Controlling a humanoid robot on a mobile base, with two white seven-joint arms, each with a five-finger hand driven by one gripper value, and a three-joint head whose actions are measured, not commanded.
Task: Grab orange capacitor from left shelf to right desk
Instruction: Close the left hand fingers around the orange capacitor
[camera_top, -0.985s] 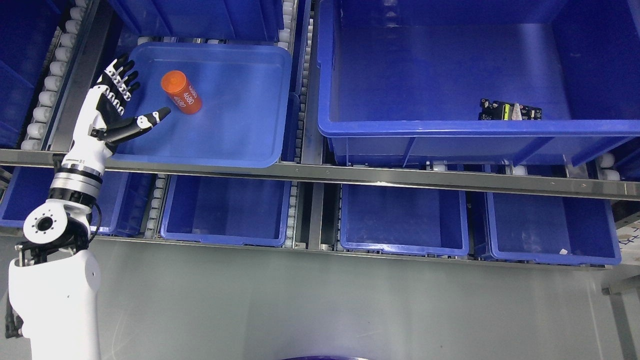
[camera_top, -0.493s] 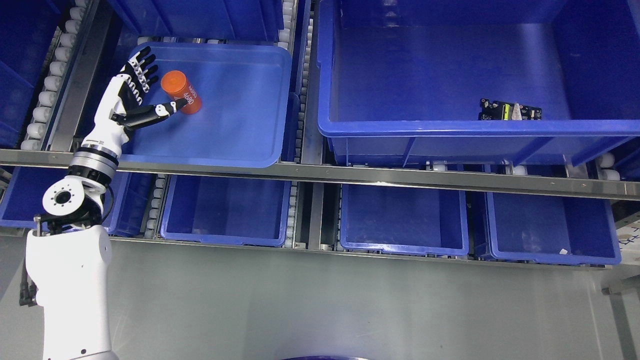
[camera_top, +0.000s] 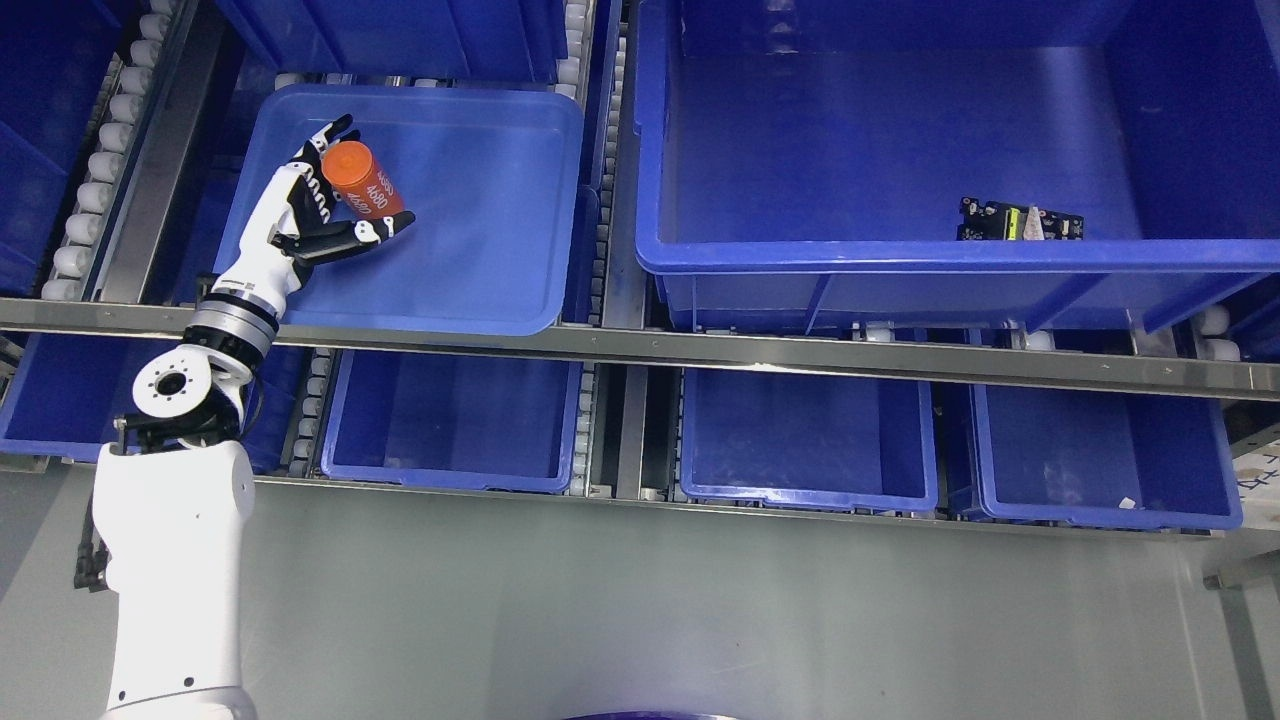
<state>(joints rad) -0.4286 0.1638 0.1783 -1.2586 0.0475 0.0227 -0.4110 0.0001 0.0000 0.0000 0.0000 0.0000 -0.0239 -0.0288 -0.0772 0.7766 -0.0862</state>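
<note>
Capacitor (camera_top: 365, 182): orange cylinder, white print, standing upright in the shallow blue tray (camera_top: 480, 260), near the tray's far left corner.
Left hand (camera_top: 318, 205): reaches in over the tray's near left edge. Fingers (camera_top: 328, 135) stand behind the capacitor's left side; the thumb (camera_top: 372, 232) lies along its near side. Hand cupped round the capacitor, touching or nearly so; firm grip cannot be told.
Circuit board (camera_top: 1020, 222): in the large bin (camera_top: 900, 262) at right, against its near wall.
</note>
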